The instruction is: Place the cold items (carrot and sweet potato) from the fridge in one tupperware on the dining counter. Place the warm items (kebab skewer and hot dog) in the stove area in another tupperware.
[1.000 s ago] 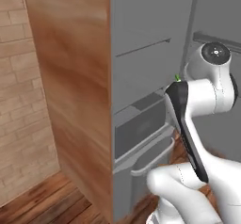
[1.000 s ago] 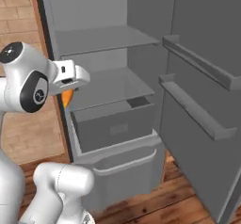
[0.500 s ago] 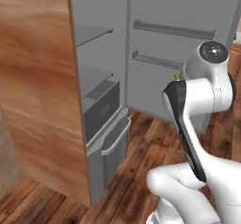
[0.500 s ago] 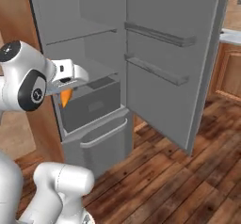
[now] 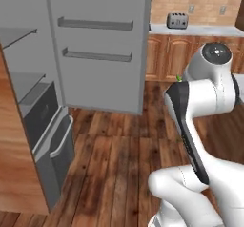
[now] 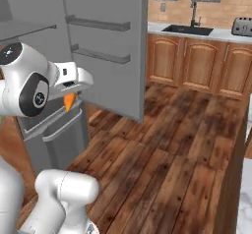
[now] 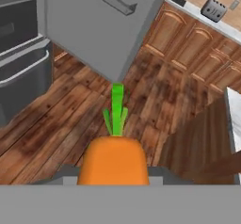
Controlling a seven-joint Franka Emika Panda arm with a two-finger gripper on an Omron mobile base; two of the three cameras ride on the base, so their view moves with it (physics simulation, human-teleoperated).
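Gripper [image 6: 69,96] clamped on carrot [image 7: 113,159]; open fridge door [image 6: 106,41] beside, wood floor [image 6: 172,144] ahead.

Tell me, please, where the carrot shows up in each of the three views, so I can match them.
Left base view: the carrot shows as a green tip above the arm's elbow, right of centre.
Right base view: its orange point hangs below the gripper, at left.
Hand view: bottom centre, orange body, green top pointing up.
Shared landmark: the toaster on the far counter.

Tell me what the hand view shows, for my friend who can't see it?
An orange carrot with green leaves sits in the tool, close up. Beyond it are the wood floor, the open grey fridge door and a toaster on a far counter.
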